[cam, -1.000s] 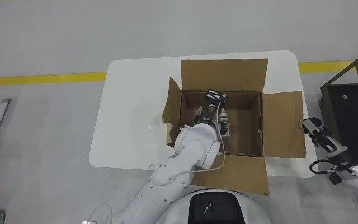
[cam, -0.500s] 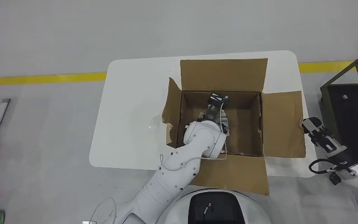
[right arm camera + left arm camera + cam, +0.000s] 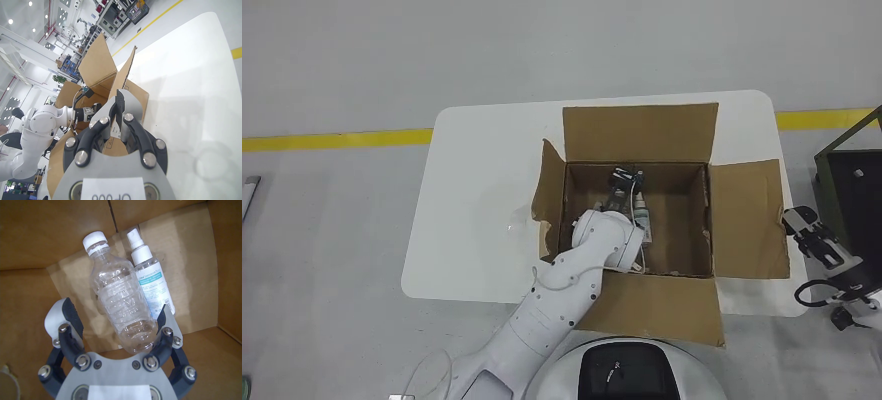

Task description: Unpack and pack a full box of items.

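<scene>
Box (image 3: 640,130) sits open on the right half of the white surface (image 3: 482,200), all four flaps folded out.

My left arm (image 3: 587,255) hangs down into the box, wrist near the middle of the cavity. From the left wrist view, two items lie on the cardboard floor:
- a clear bottle (image 3: 121,298) with a white cap, on its side, cap pointing away from the wrist toward a box wall
- a spray bottle (image 3: 153,279), white nozzle and teal label, also on its side, parallel to the clear one and touching it along its length

The left jaws are spread wide and straddle the base end of the bottle. One pad (image 3: 162,317) sits in the seam between the two bottles, against the clear one. The other pad (image 3: 72,313) stands apart from it, with bare cardboard between. Nothing is grasped.

My right arm (image 3: 817,240) is outside the box, just past the right flap at the edge of the surface. In the right wrist view the right jaws are clenched, with the edge of the box's right flap between them. They point across the surface toward the box's outer wall.
</scene>
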